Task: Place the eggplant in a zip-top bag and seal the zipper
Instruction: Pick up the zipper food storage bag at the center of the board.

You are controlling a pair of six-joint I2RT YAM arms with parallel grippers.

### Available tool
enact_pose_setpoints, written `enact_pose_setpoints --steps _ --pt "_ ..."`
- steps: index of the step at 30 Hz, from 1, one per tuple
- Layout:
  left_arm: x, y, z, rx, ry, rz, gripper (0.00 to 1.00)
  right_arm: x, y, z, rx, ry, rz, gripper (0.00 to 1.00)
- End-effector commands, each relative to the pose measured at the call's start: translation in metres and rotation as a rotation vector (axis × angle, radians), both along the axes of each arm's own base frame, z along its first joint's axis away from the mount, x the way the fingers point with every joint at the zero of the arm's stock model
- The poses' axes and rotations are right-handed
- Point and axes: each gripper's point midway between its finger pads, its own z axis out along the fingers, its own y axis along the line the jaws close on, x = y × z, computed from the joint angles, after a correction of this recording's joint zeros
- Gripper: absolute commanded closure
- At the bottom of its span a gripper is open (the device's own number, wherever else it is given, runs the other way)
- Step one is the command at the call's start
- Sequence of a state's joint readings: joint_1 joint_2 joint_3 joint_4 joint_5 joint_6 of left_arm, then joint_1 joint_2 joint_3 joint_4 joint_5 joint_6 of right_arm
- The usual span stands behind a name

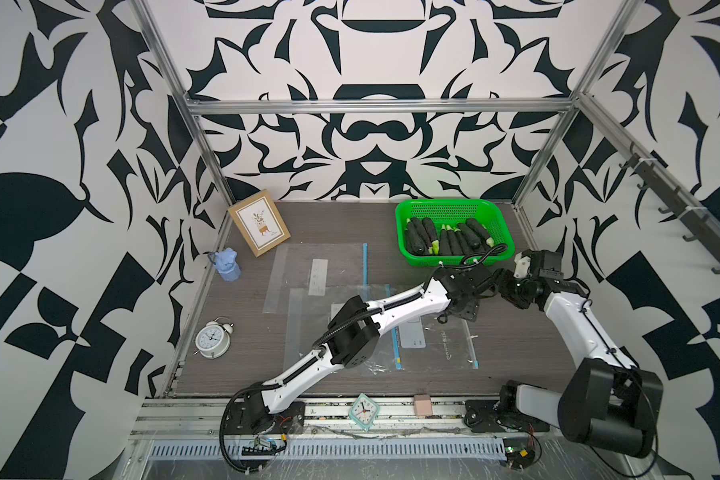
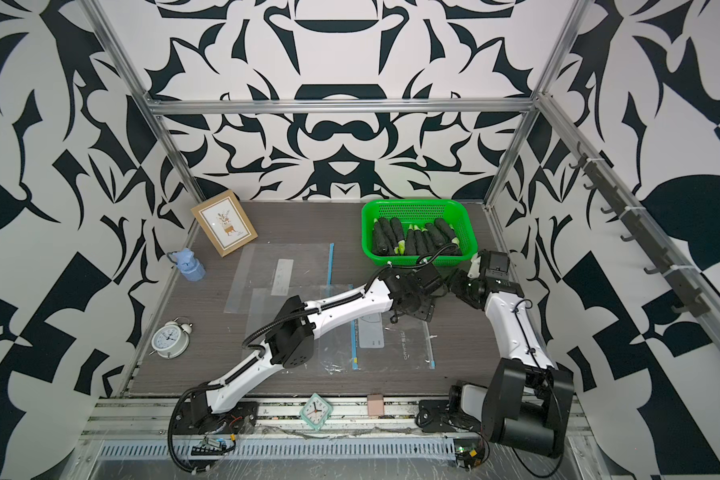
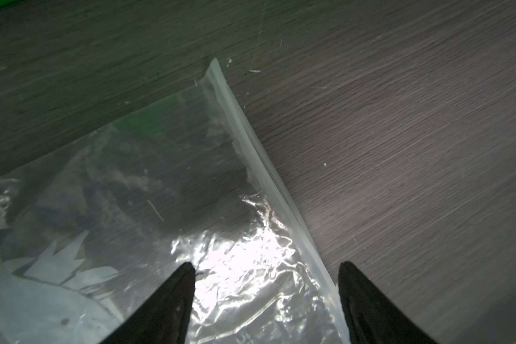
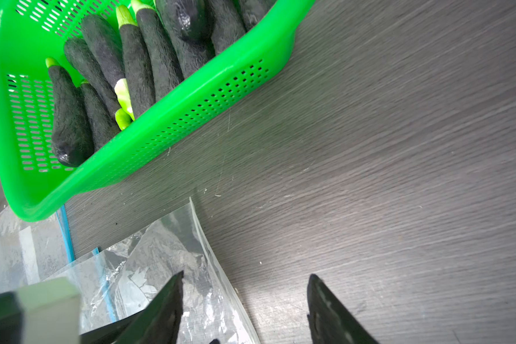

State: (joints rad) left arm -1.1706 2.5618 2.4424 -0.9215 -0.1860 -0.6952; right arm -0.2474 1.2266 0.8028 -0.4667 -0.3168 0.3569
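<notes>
On the dark wood-grain table (image 1: 516, 353), just in front of the green basket (image 1: 449, 203), I have both grippers low over the far corner of a clear zip-top bag (image 3: 149, 184). Left gripper (image 3: 265, 265): jaws apart, nothing clamped; one finger stands over the crinkled film and the other over bare table, with the bag's whitish zipper strip (image 3: 259, 160) running between them. Right gripper (image 4: 247, 274): jaws apart, nothing clamped; one finger stands over the bag's edge and the other over bare table. I cannot tell whether any fingertip touches the film. In both top views the wrist bodies hide the fingertips. The eggplants (image 4: 137, 68), dark with pale green stems, lie side by side inside the basket, apart from the bag. The bag lies flat on the table. Next to it lies a second clear bag (image 1: 304, 332), and a third clear bag (image 1: 296, 270) lies farther off, toward the picture frame (image 1: 258, 227). An alarm clock (image 1: 212, 341) stands near the table's left edge
</notes>
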Motion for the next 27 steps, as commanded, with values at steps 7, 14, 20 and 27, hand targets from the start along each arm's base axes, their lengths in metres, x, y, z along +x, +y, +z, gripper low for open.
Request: enact_pose_setpoints --steps 7,14,20,27 --pt "-0.006 0.003 -0.028 0.086 0.006 -0.024 0.26 0.006 0.004 -0.001 0.039 -0.037 0.008 0.34" --pt "-0.007 -0.004 -0.035 0.073 0.008 -0.046 0.24 0.007 0.006 -0.002 0.048 -0.042 0.016 0.34" --pt "-0.006 -0.009 -0.039 0.059 0.003 -0.055 0.24 0.009 0.007 0.001 0.051 -0.05 0.018 0.35" --pt "-0.004 -0.007 -0.045 0.08 -0.009 -0.065 0.28 0.009 0.008 -0.001 0.055 -0.051 0.021 0.35"
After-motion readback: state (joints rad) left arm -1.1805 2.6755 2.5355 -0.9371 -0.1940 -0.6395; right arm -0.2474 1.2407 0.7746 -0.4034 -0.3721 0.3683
